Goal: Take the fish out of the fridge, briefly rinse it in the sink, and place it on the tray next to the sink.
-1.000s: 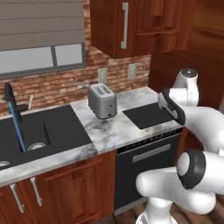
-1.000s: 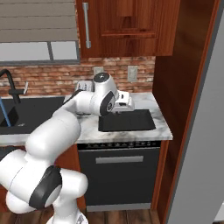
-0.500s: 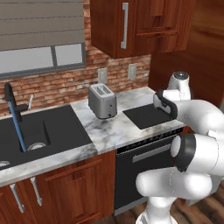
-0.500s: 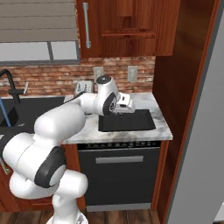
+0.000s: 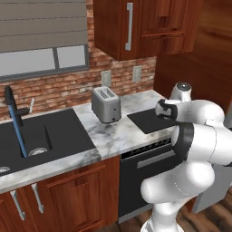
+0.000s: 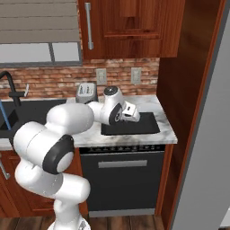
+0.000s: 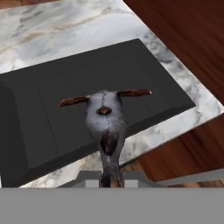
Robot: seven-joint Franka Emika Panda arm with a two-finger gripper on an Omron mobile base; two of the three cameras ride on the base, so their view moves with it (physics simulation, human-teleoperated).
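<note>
In the hand view the fish (image 7: 105, 124) hangs straight out from the gripper (image 7: 110, 178), its tail end pinched between the fingers at 6 o'clock and its head pointing to 12 o'clock. The jaws are closed as far as they go, with only the thin tail between them – so the grip is narrow, and I judge it could slip if the hand moves fast.

Below the fish lies the tray (image 7: 39, 127), flat and black on the marble counter (image 7: 52, 30). The fish is above the tray's near half and does not yet touch it, as far as I can tell. The hand is held low and over the tray probably because the last step, setting the fish down, is at hand.

Farther away, in the left base view, the toaster (image 5: 106, 105) stands at about 9 o'clock from the tray (image 5: 147, 120), and the sink (image 5: 41, 136) with its faucet (image 5: 14, 115) is beyond that, well apart from the gripper (image 5: 164, 110).

Compared with one second ago, the arm has folded – the hand has come lower and nearer the front from over the back of the tray, and the jaws have stayed closed.
</note>
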